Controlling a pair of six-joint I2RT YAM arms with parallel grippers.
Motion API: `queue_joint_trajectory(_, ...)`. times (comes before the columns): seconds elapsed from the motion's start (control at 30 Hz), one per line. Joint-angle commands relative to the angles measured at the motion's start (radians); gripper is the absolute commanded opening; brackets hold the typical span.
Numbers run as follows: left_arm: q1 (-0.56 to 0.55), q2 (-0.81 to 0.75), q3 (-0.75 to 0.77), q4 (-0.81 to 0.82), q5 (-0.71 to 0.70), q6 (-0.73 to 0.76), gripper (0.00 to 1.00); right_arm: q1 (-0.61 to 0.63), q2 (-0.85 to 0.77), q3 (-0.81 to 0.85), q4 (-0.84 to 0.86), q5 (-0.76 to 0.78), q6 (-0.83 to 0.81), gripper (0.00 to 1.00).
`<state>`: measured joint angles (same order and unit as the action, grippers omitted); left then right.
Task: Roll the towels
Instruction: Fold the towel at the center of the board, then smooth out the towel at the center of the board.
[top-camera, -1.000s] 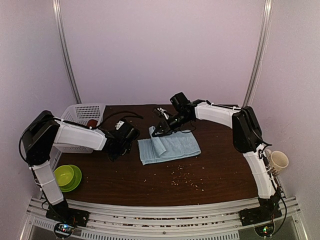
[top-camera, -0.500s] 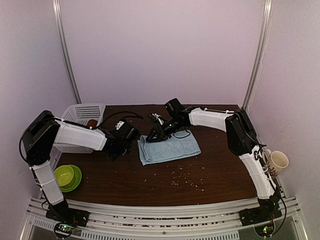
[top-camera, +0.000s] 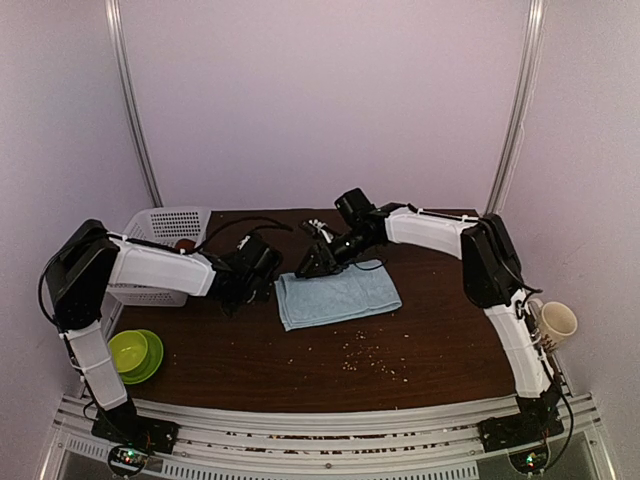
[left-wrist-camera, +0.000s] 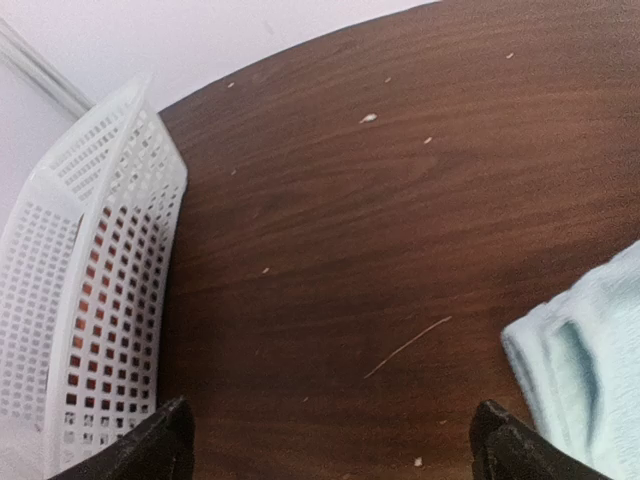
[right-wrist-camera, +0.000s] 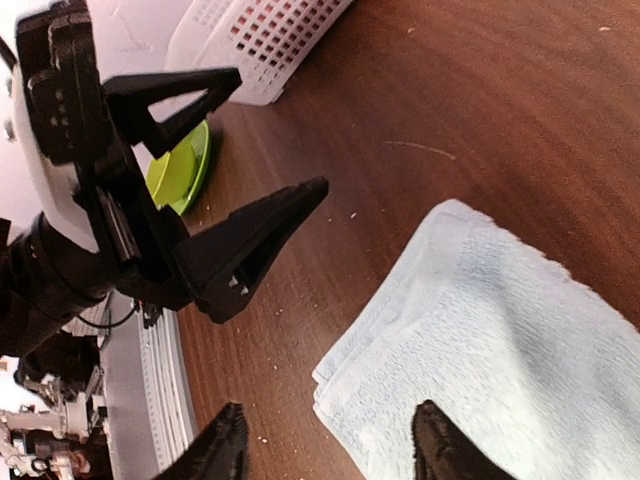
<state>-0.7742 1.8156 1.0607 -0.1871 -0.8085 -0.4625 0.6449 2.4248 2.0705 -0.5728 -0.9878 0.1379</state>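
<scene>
Pale-blue towel (top-camera: 337, 294) lies folded flat on brown table (top-camera: 450, 330).
L gripper (left-wrist-camera: 335, 445) spread wide, empty, just left of it; R gripper (right-wrist-camera: 330, 450) agape over towel's far-left corner, holding nothing.

Rust-red towel (top-camera: 185, 244) mostly inside basket (top-camera: 168, 222)

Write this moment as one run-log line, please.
stage: roll not started | blue towel: flat, unrolled | left hand: open, beside towel edge | right hand: open, above towel corner
</scene>
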Motion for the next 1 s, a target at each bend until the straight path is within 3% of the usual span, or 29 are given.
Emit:
queue_joint_trajectory(0.0,-0.005,-0.019,0.096,0.126,0.202,0.061,0.98,-0.121,-0.178,-0.058,-0.03,0.066,-0.136,0.66)
queue_joint_trajectory(0.13,-0.015,0.039,0.169,0.177,0.395,0.067,0.98,-0.199,-0.241,-0.2,0.024,0.136,-0.179,0.83)
queue_joint_trajectory(0.23,-0.039,0.091,0.237,0.178,0.451,0.067,0.98,-0.239,-0.259,-0.279,0.09,0.147,-0.175,1.0)
queue_joint_trajectory(0.43,-0.07,0.165,0.298,0.272,0.703,0.051,0.98,-0.258,-0.207,-0.317,0.17,0.12,-0.117,1.0)
queue_joint_trajectory(0.67,-0.072,0.147,0.177,0.401,0.863,-0.021,0.98,-0.257,-0.163,-0.337,0.254,0.071,-0.03,1.0)
queue_joint_trajectory(0.77,-0.072,0.15,0.143,0.405,0.861,-0.059,0.98,-0.257,-0.156,-0.355,0.28,0.094,-0.006,1.0)
queue_joint_trajectory(0.97,-0.071,0.148,0.108,0.338,0.711,-0.095,0.98,-0.257,-0.107,-0.354,0.287,0.14,0.021,1.0)
